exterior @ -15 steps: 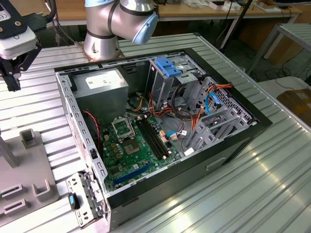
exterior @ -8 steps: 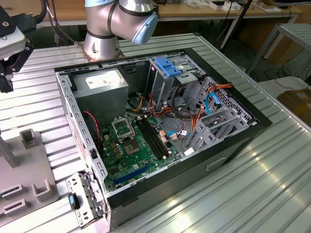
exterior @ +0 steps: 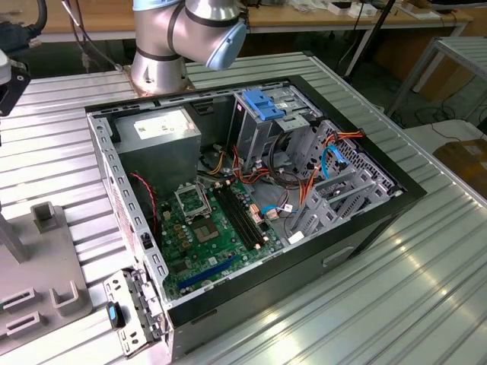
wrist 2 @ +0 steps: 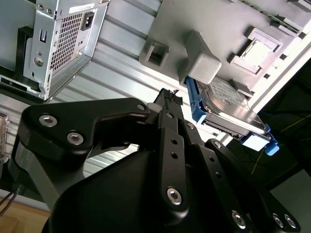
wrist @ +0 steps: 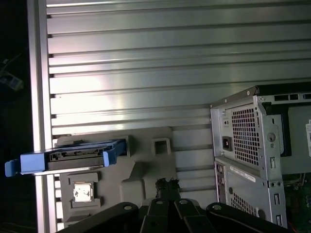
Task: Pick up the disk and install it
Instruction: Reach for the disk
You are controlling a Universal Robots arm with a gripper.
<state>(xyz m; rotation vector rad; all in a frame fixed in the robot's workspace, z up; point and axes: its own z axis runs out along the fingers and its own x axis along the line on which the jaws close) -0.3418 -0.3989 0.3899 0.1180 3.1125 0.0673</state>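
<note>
A ribbed aluminium counter point(wrist: 146, 73) stretches out ahead of the jaws. In the first wrist view its slats catch a bright band of glare, and past its edge everything is dark. In the exterior view a wooden workbench point(exterior: 297, 19) runs along the far side, with a metal-framed table point(exterior: 464, 49) over dark floor point(exterior: 449, 106) at the exterior view's right.

No print is reading clearly; the white label point(exterior: 154, 126) on the power supply point(exterior: 163, 160) and the sticker on the disk point(wrist 2: 231, 109) are showing only illegible marks.

Disk point(wrist: 63, 158) on holder plate point(wrist: 146, 167); plate beside computer case point(wrist: 243, 141).
</note>
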